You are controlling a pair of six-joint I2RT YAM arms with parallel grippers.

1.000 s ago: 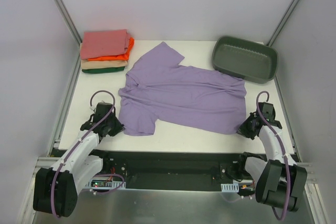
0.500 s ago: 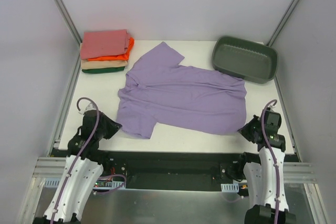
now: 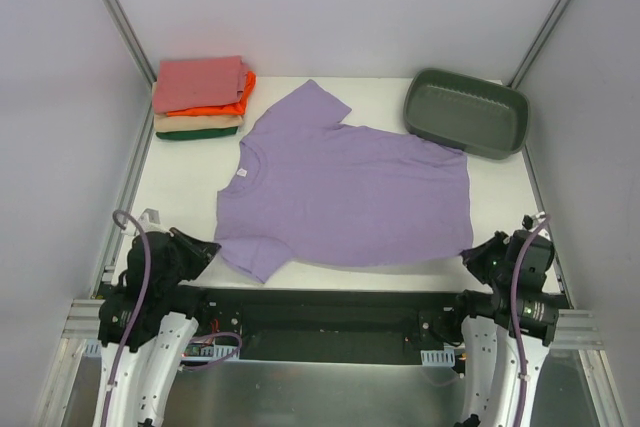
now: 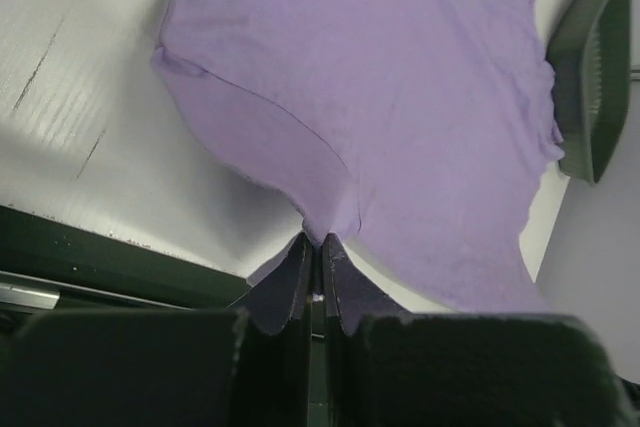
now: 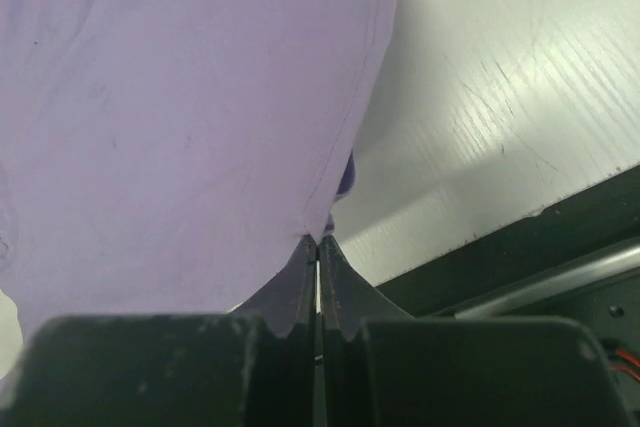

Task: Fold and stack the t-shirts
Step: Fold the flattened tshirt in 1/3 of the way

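Note:
A lavender t-shirt (image 3: 345,192) lies spread on the white table (image 3: 180,187) with its near edge lifted, neck to the left and hem to the right. My left gripper (image 3: 208,246) is at the near left, shut on the shirt's edge by the near sleeve; the left wrist view shows the cloth (image 4: 400,97) pinched at the fingertips (image 4: 320,239). My right gripper (image 3: 473,252) is at the near right, shut on the near hem corner, which the right wrist view shows (image 5: 180,97) gathered between its tips (image 5: 318,239). Folded t-shirts in salmon-pink, orange, tan and dark green are stacked (image 3: 200,95) at the far left.
A grey-green plastic tub (image 3: 465,112) stands at the far right corner, just beyond the shirt's hem, and is also seen in the left wrist view (image 4: 590,77). The black frame rail (image 3: 330,309) runs along the table's near edge. Metal posts stand at both far corners.
Both arms have drawn back toward the near edge with the shirt in their grip. The shirt has been lifted and drawn nearer at its near edge and its wrinkles have flattened out.

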